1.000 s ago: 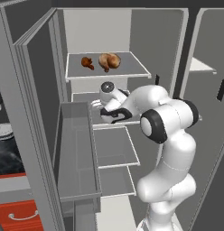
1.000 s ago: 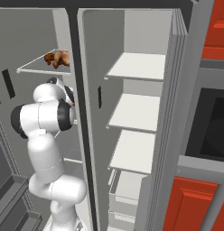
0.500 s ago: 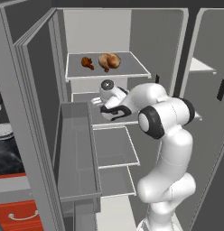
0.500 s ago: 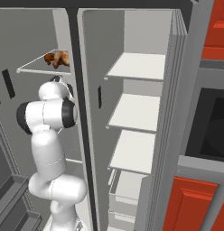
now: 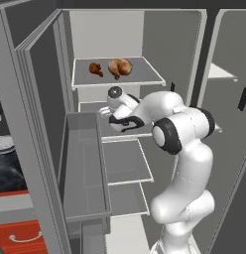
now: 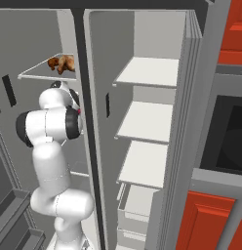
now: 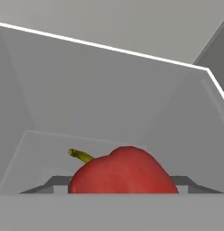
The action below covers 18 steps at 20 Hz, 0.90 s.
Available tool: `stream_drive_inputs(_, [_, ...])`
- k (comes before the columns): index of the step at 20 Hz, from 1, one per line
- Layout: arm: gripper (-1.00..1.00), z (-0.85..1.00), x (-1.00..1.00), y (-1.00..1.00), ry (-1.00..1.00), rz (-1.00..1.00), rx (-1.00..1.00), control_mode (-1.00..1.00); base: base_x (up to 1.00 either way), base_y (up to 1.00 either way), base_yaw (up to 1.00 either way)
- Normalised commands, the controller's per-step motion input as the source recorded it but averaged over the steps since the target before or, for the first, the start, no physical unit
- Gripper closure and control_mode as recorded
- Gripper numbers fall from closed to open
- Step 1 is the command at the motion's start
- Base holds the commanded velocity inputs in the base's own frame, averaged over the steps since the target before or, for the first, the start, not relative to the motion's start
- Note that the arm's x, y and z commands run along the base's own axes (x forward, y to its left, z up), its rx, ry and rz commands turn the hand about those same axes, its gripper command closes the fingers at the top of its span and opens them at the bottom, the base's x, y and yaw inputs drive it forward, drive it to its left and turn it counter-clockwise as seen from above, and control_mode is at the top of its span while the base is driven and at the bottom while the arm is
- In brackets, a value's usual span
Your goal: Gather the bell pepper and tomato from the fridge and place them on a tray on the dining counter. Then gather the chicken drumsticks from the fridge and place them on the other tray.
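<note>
While the bell pepper (image 7: 123,170) is between the fingers, no item appears delivered. Chicken drumsticks (image 5: 111,68) remain shelved above; finger state: whether closed on the pepper cannot be told.

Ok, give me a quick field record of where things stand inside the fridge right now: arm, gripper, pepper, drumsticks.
fridge: doors open, pale grey shelves showing
arm: reaching into the left compartment, at the shelf under the top one
gripper: in by that shelf; whether the jaws are closed on the pepper cannot be made out
bell pepper: red with a green-yellow stem, right in front of the hand camera, between the fingers
chicken drumsticks: two, side by side on the top shelf, above the hand, untouched
right compartment shelves: nothing on them that I can see
</note>
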Motion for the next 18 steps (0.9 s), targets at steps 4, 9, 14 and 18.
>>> stream_drive_inputs(4, [1.0, 0.01, -0.96, 0.0, -0.25, 0.0, 0.0, -1.0, 0.0, 0.0, 0.0])
stream_drive_inputs(9, [1.0, 0.13, -1.0, -0.06, -0.14, 0.0, 0.07, -1.0, 0.0, 0.0, 0.0])
stream_drive_inputs(14, [1.0, 0.85, -0.92, -0.16, 0.03, 0.0, 0.11, -1.0, 0.0, 0.0, 0.0])
stream_drive_inputs(18, [1.0, 1.0, -0.74, -0.18, 0.2, 0.0, 0.08, -1.0, 0.0, 0.0, 0.0])
